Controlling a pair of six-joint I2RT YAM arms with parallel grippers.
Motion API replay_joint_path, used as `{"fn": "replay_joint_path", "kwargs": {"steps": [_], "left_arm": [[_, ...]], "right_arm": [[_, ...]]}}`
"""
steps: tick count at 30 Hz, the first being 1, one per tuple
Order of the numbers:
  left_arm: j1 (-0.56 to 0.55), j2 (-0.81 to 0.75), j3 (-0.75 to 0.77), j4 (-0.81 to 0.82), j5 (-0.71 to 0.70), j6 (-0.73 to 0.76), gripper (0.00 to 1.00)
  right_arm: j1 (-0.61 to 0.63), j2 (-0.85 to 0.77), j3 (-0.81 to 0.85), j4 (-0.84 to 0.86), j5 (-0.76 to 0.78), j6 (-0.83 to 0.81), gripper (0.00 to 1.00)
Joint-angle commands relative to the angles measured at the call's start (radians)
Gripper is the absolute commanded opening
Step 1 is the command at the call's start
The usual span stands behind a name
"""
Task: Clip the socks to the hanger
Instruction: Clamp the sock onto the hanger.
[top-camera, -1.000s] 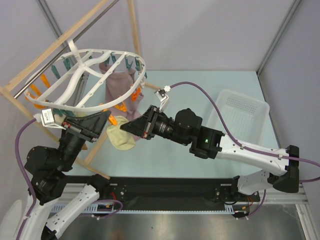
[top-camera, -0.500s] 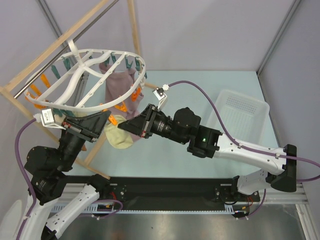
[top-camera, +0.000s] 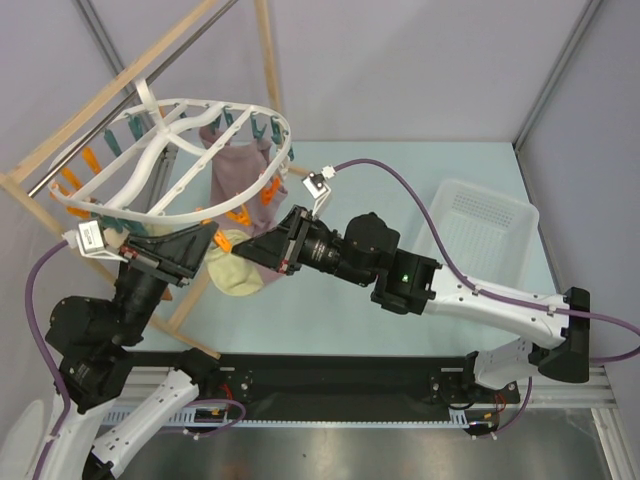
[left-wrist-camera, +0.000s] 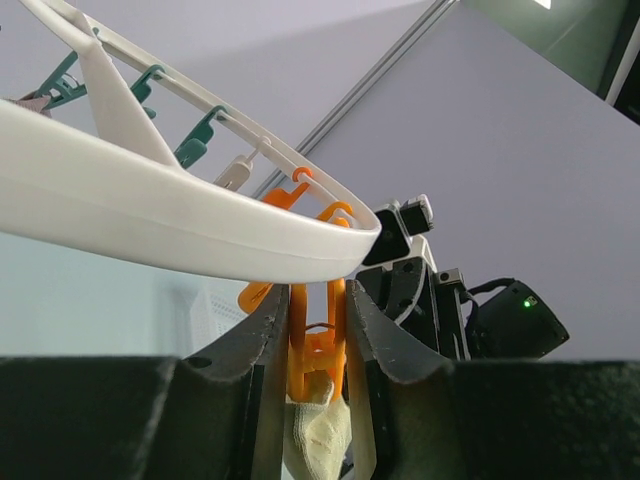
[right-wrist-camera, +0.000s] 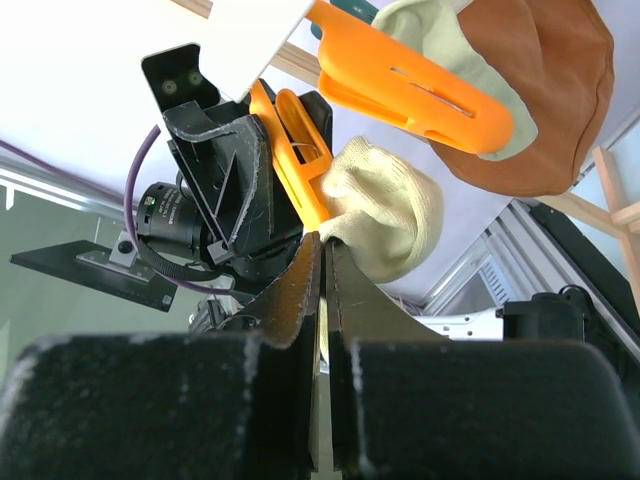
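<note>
Item: cream sock (right-wrist-camera: 385, 210), hanging under the hanger's (left-wrist-camera: 180, 225) near rim. Left gripper (left-wrist-camera: 315, 300): narrow, squeezing an orange peg (left-wrist-camera: 315, 345) over the sock's top. Right gripper (right-wrist-camera: 322, 250): pinched shut on its fabric. I judge clipping underway and release pending; I see another sock on the hanger.

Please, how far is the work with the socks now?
Done: a pale sock, a brown cloth and a mauve cloth hang from the hanger. In hand: the left claw squeezes an orange peg, and the right claw, shut on a cream sock, holds it at that peg. Left: release the peg on the sock, then any other socks.
</note>
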Motion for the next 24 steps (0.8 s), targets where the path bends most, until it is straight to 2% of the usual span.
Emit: {"fn": "replay_joint_path", "kwargs": {"steps": [1, 2, 7, 10, 19, 24], "left_arm": [[-0.001, -0.008, 0.001, 0.005, -0.020, 0.001, 0.17], [0.000, -0.012, 0.001, 0.001, -0.023, 0.000, 0.23], [-0.001, -0.026, 0.001, -0.015, -0.042, 0.003, 0.35], [-0.001, -0.038, -0.005, -0.014, -0.050, 0.009, 0.49], [0.000, -0.078, -0.011, -0.052, -0.091, 0.032, 0.76], [-0.001, -0.115, 0.012, -0.104, -0.085, 0.055, 0.82]], "right_arm": [[-0.004, 0.012, 0.054, 0.066, -0.007, -0.017, 0.00], [-0.005, 0.013, 0.056, 0.068, -0.007, -0.019, 0.00], [-0.016, 0.024, 0.060, 0.072, -0.007, -0.023, 0.00], [-0.028, 0.033, 0.059, 0.077, -0.007, -0.020, 0.00], [-0.059, 0.081, 0.071, 0.103, -0.075, -0.007, 0.01], [-0.074, 0.101, 0.074, 0.094, -0.090, -0.016, 0.06]]}}
